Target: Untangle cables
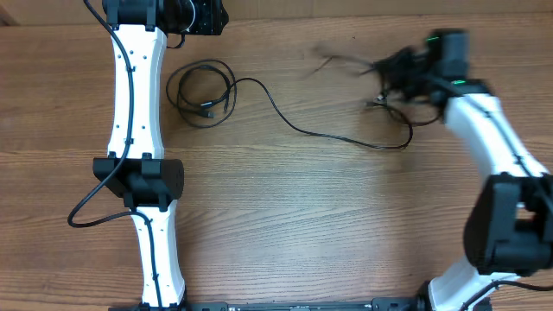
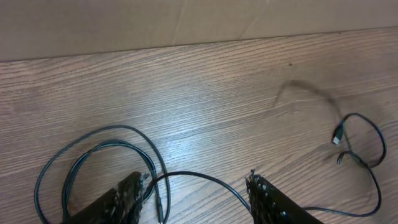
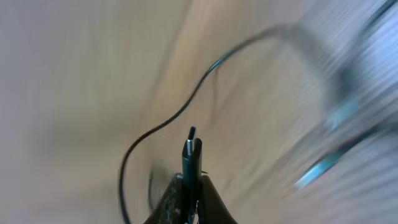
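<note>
Thin black cables lie on the wooden table. A small coil [image 1: 203,91] sits left of centre, and one long strand [image 1: 328,136] runs from it to the right. My left gripper [image 1: 203,19] hangs near the table's far edge, beyond the coil. In the left wrist view it [image 2: 196,193] stands open, a cable strand [image 2: 205,177] passes between its fingers on the table below, and a cable loop [image 2: 99,149] lies to the left. My right gripper [image 1: 393,69] is blurred at the far right among a cable tangle [image 1: 397,104]. It [image 3: 191,179] is shut on a cable plug [image 3: 191,152].
A thicker black wire [image 1: 86,212] loops out from the left arm's elbow. Two small plug ends [image 2: 339,135] lie on the wood at the right of the left wrist view. A brown cardboard wall [image 2: 186,18] borders the table's far edge.
</note>
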`<state>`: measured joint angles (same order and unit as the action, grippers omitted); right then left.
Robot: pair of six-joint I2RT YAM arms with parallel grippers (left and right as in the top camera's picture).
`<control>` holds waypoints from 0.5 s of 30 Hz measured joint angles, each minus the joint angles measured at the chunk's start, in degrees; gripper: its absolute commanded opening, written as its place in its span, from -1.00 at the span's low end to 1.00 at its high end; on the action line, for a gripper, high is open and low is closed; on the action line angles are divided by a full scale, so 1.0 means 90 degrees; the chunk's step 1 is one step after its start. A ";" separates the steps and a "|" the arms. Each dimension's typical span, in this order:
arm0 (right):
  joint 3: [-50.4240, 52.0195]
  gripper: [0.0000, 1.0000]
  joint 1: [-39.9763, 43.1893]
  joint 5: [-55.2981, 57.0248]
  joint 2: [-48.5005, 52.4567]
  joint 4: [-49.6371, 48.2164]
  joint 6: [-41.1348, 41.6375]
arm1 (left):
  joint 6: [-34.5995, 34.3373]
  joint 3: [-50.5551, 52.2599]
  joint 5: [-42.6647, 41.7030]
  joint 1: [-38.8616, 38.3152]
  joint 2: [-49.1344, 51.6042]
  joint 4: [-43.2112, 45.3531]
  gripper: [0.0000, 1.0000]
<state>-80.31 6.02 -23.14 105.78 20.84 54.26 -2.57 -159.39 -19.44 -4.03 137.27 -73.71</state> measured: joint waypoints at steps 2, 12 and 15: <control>-0.0039 -0.92 0.0631 0.0270 0.0000 0.0041 -0.0104 | 0.0002 0.0000 0.0002 0.0000 0.0000 0.0000 0.11; -0.0039 -0.92 0.3322 0.1197 0.0000 0.0457 -0.1180 | -0.0007 0.0000 0.0000 0.0000 0.0000 -0.0007 0.11; -0.0039 -0.92 0.3733 0.1292 0.0002 0.0367 -0.1489 | -0.0078 0.0000 0.0002 0.0000 0.0000 -0.0007 0.11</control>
<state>-80.66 39.62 -11.51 105.80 24.14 40.86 -3.27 -159.39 -19.42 -4.03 137.27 -73.78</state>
